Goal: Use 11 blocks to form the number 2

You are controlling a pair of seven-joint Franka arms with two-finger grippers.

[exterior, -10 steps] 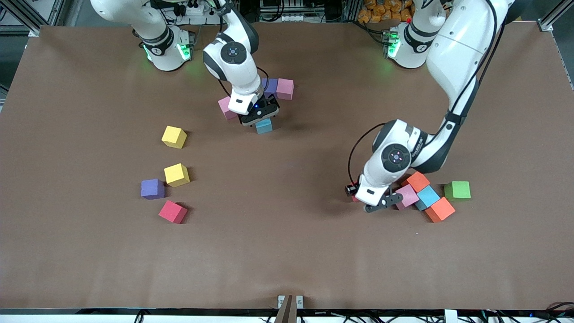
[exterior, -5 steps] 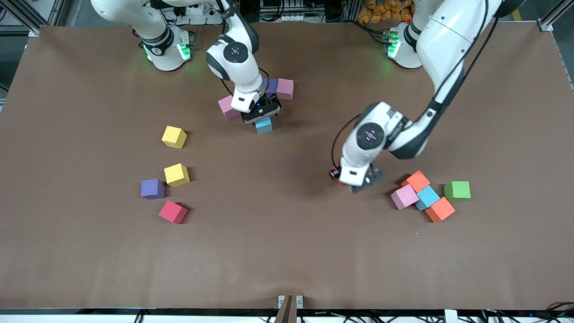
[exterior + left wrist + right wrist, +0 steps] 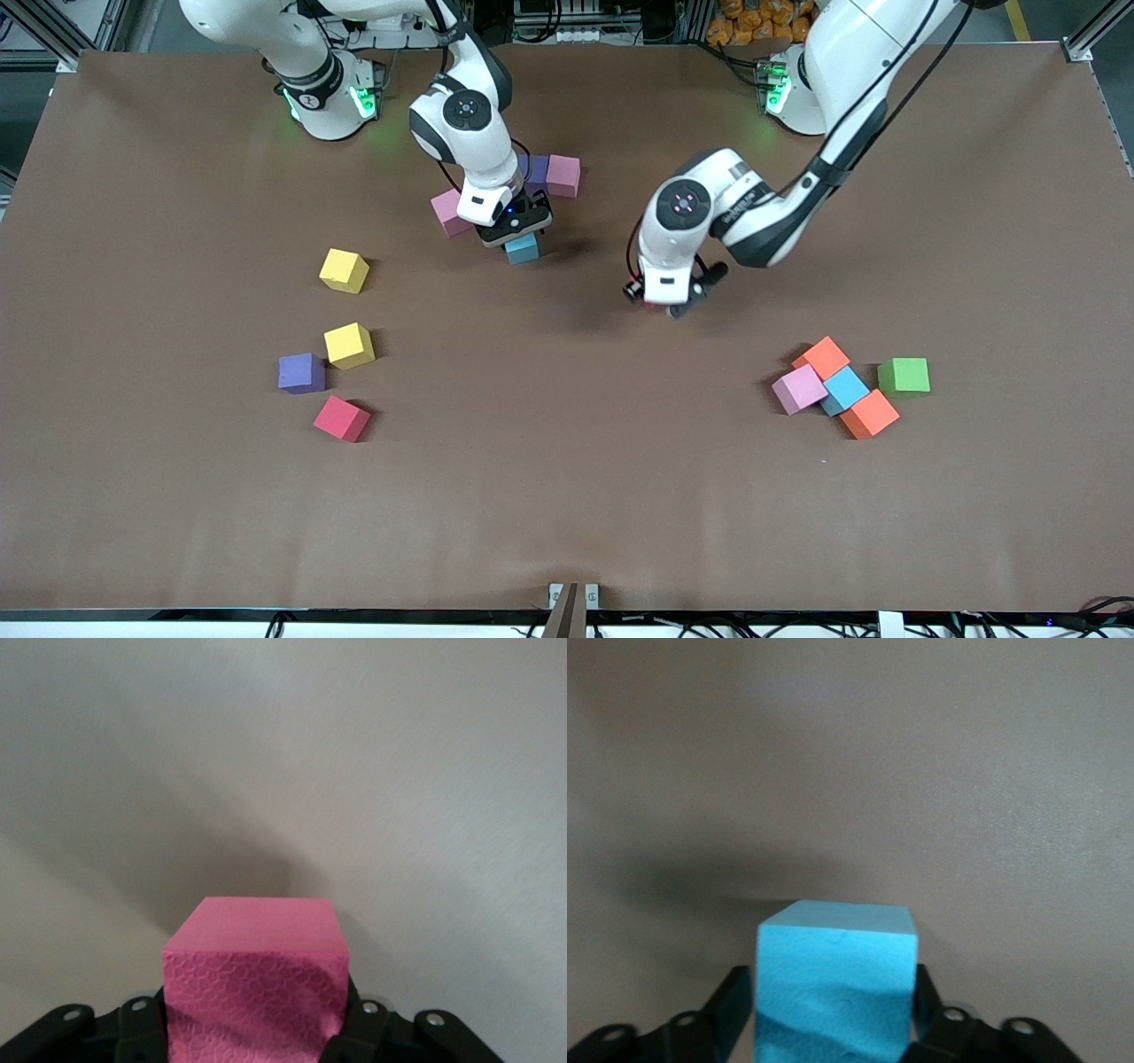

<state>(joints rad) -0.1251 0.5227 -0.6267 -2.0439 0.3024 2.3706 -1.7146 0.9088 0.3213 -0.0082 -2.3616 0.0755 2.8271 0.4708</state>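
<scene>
Front view: I look down from high across the brown table, facing both arm bases along the top edge.
Left wrist view: I sit close above a pink-red foam cube, which fills the lower frame.
Right wrist view: equally close, on a light blue foam cube.
Shared: the light blue foam cube also appears from the front.

A brown table was bordered by aluminium framing at its corners, and cables were seen past its top edge.
</scene>
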